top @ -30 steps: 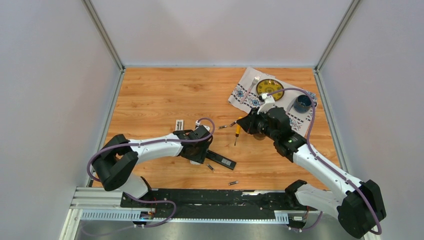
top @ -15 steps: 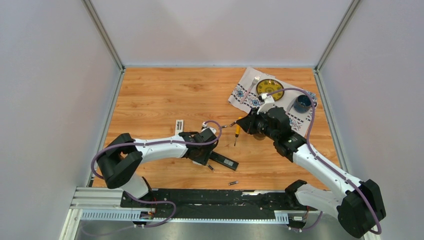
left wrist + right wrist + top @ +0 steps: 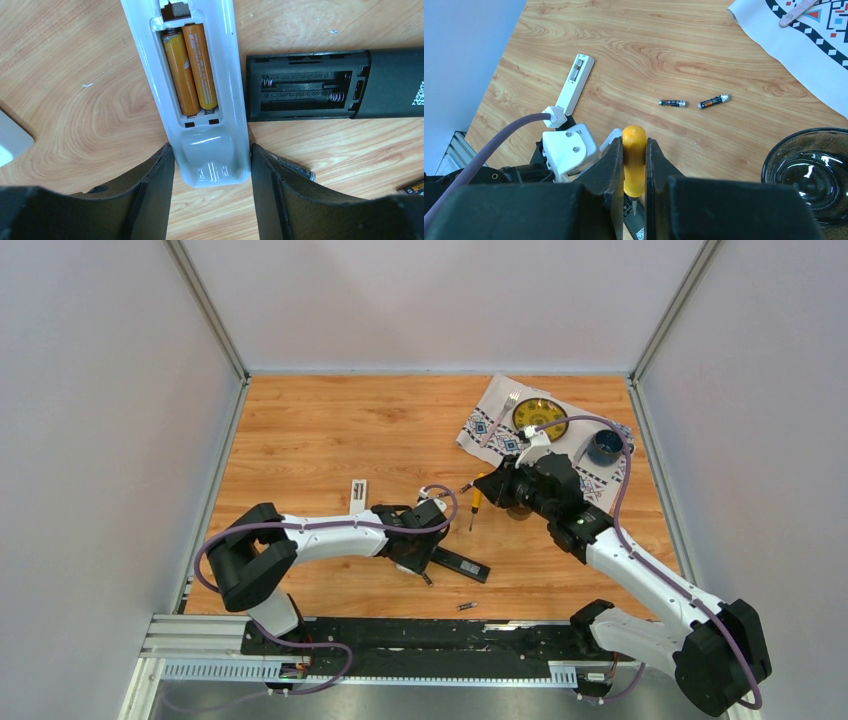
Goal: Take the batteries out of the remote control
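Note:
A white remote (image 3: 200, 60) lies back-up with its compartment open and two golden-orange batteries (image 3: 191, 67) inside. My left gripper (image 3: 211, 150) is shut on its near end, low over the table (image 3: 418, 545). A black remote (image 3: 320, 85) with an empty compartment lies just right of it (image 3: 462, 564). Dark loose batteries lie by my right finger (image 3: 296, 170), near the front edge (image 3: 466, 606) and further back (image 3: 672, 103) (image 3: 713, 101). My right gripper (image 3: 634, 145) is shut on a yellow-handled screwdriver (image 3: 634, 160), held above the table (image 3: 476, 502).
A second white remote lies left of my left gripper. A patterned cloth (image 3: 490, 425) at the back right carries a yellow plate (image 3: 540, 418), a fork and a blue cup (image 3: 605, 447). A glass bowl (image 3: 809, 175) stands beside my right gripper.
My left arm has moved right with the white remote. The black remote has shifted right along with it. My right arm has stayed still.

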`<state>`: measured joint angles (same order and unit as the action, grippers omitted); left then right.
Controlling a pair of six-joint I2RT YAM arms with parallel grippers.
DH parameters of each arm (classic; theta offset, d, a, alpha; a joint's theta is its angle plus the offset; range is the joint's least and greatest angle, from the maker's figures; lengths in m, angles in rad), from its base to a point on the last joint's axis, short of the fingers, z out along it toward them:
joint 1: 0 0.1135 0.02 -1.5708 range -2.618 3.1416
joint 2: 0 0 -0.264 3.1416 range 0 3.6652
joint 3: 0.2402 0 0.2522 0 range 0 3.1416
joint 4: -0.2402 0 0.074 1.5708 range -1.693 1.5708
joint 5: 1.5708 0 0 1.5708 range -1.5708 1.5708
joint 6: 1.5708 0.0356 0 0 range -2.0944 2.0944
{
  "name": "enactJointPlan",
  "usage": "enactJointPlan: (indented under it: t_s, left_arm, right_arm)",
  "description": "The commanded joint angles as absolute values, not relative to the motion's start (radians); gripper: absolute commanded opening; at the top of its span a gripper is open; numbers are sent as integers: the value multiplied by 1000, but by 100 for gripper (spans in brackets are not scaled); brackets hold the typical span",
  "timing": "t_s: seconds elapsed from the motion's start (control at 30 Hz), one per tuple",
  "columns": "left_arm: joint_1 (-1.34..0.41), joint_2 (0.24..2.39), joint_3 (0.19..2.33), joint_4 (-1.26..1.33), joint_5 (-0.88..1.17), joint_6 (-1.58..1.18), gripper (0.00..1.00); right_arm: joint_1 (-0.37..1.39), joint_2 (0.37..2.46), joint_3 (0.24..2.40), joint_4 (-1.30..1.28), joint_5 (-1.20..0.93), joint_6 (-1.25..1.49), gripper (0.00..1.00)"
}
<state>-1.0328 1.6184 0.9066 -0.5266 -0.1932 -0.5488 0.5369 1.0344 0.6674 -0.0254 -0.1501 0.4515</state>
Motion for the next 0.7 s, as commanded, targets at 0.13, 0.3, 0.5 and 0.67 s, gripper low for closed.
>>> enactJointPlan:
  t_s: [0.13,0.3,0.5,0.67]
  left_arm:
    - [-1077,1670,937,-402,-40,-584,22]
    - [-1088,1700,979,-376,-29,-591,22]
    - [-1094,1704,988,-371,-46,-589,22]
    - [-1095,1669,970,-437,-100,-572,25]
  right_arm:
    - [525,1008,666,11,-140,457,0]
    - [523,1005,666,9,-143,457,0]
    - [522,1003,664,9,-143,457,0]
    - [520,1005,664,11,-144,457,0]
